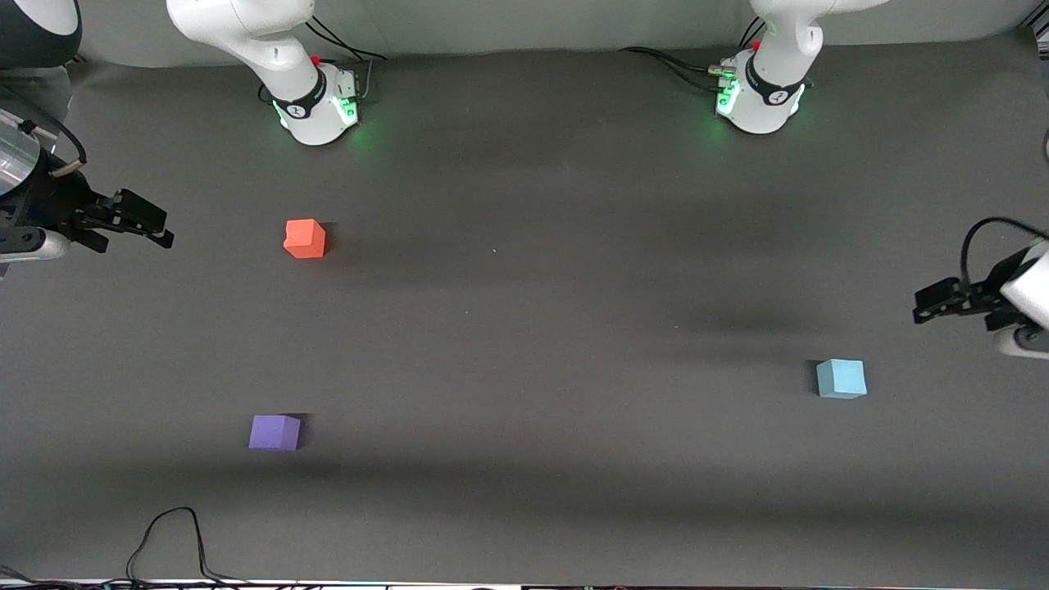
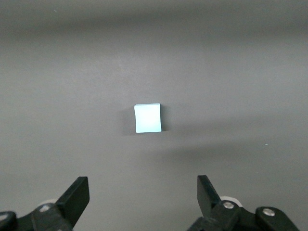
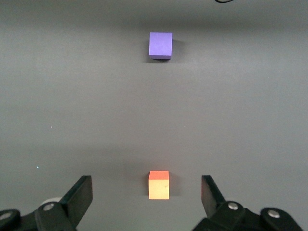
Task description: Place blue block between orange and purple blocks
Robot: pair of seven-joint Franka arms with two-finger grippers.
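Three cubes: all loose on dark worktop (image 1: 524,328).
Sky-blue matte cube (image 1: 841,378): left arm's end, ungrasped.
Orange-red matte cube (image 1: 305,238), violet-purple matte cube (image 1: 274,432): apart, gap free.
Left claw (image 2: 143,192): released, lined up for pickup.
Right claw (image 3: 147,192): released, waiting.

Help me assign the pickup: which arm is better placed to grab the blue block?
Left. Its open tool hangs near the blue block, which its wrist view shows ahead. The right tool waits open by the orange block.

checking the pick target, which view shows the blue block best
The left wrist view: the blue block sits centred, unobstructed, ahead of the open left gripper. The front view shows it small, toward the left arm's end. The right wrist view misses it.
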